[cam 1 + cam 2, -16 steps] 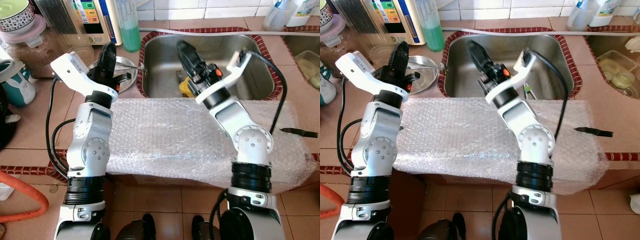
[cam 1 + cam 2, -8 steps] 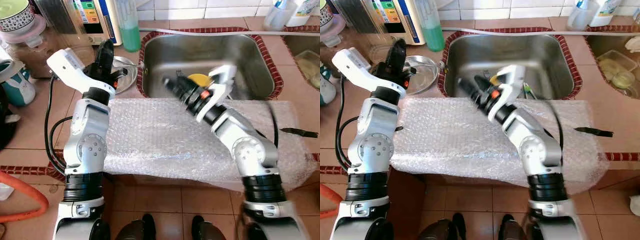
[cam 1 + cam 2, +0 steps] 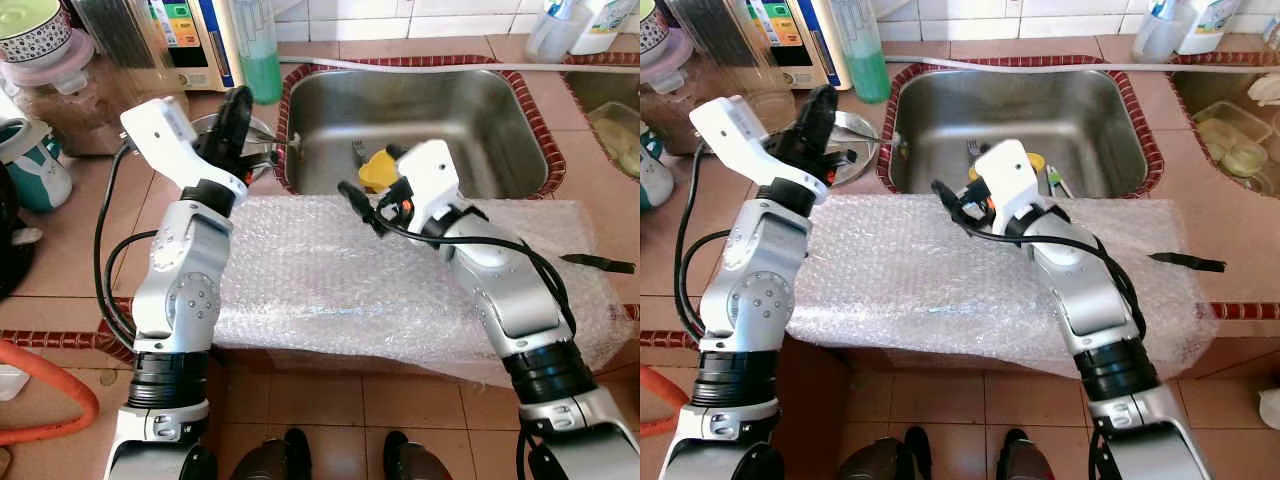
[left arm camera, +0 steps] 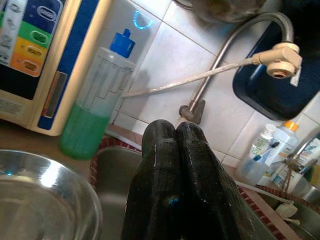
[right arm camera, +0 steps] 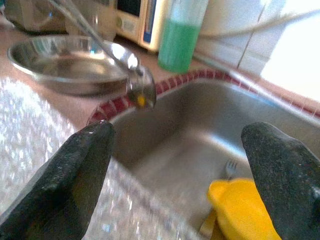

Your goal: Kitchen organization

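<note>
Fingers spread wide, our right gripper (image 5: 182,175) hovers at the near rim of the stainless steel sink (image 3: 470,110), above the far edge of the clear bubble-wrap sheet (image 3: 330,270) on the counter. In the sink lie a yellow plastic piece (image 3: 378,168) and a metal fork (image 3: 973,151). Our left gripper (image 4: 182,165), fingers pressed together around a metal spoon, sits over the shallow round steel dish (image 5: 65,62) beside the bottle of green liquid (image 3: 258,55).

It was a home kitchen: a steel sink (image 3: 440,110) sat in a terracotta-tiled surface (image 3: 70,250), with a tap (image 4: 235,45) and green soap bottle (image 3: 862,50) against white wall tiles.
</note>
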